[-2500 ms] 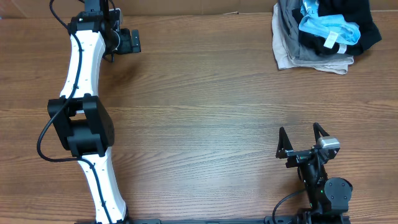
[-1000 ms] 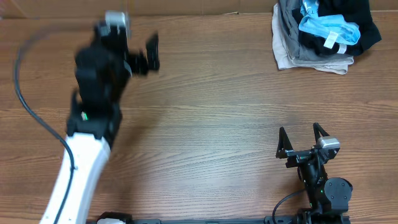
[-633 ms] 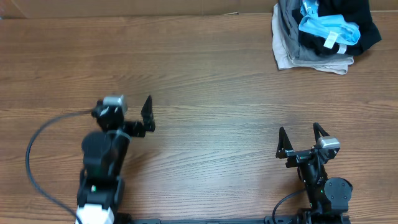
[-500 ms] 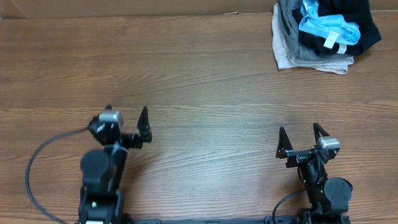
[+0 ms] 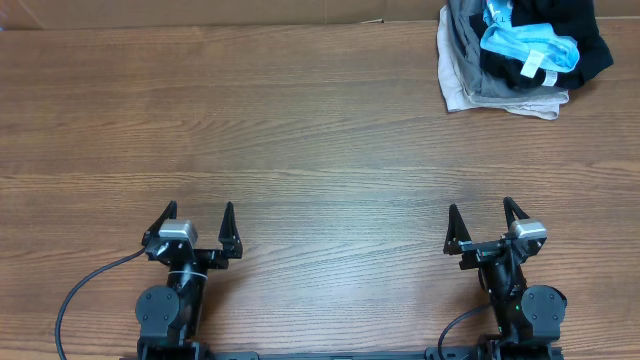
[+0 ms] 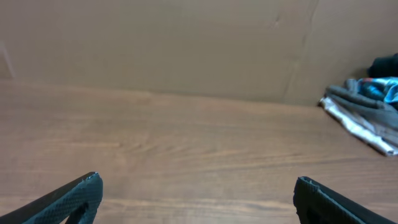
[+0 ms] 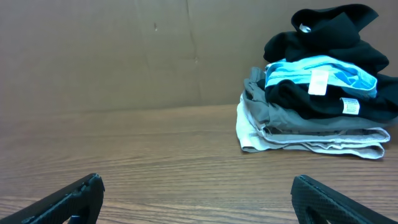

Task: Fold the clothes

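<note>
The black T-shirt (image 5: 592, 52) lies crumpled in a pile of clothes at the far right corner of the table; it also shows in the right wrist view (image 7: 336, 37). My left gripper (image 5: 196, 217) is open and empty near the front left edge, and its fingertips frame bare wood in the left wrist view (image 6: 196, 190). My right gripper (image 5: 484, 213) is open and empty near the front right edge, as the right wrist view (image 7: 196, 190) also shows. Both are far from the pile.
In the pile, a light-blue garment (image 5: 530, 45) lies on grey (image 5: 505, 90) and beige (image 5: 455, 85) garments. The pile shows at the far right of the left wrist view (image 6: 367, 112). A cardboard wall (image 7: 124, 50) stands behind the wooden table (image 5: 320, 150).
My left arm has swung back from the far left of the table and folded down to the front left edge. The right arm and the pile have not moved.
</note>
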`<action>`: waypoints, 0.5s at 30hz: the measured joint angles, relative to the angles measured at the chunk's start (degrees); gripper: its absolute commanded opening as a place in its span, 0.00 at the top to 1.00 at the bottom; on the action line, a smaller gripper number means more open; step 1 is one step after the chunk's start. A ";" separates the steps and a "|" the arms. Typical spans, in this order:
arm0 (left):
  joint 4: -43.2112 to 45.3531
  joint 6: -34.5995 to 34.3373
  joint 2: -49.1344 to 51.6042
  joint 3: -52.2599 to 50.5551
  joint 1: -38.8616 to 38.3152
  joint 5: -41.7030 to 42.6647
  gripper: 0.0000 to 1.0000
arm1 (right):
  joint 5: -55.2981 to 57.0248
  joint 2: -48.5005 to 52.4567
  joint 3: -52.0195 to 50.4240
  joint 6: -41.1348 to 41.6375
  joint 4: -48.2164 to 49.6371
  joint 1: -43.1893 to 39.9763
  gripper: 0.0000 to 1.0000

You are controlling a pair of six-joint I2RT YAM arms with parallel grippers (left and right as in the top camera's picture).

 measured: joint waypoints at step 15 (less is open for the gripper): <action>-9.20 0.04 -7.80 -0.20 0.79 -0.61 0.00 | 0.00 0.00 0.00 -0.02 0.00 -0.02 0.00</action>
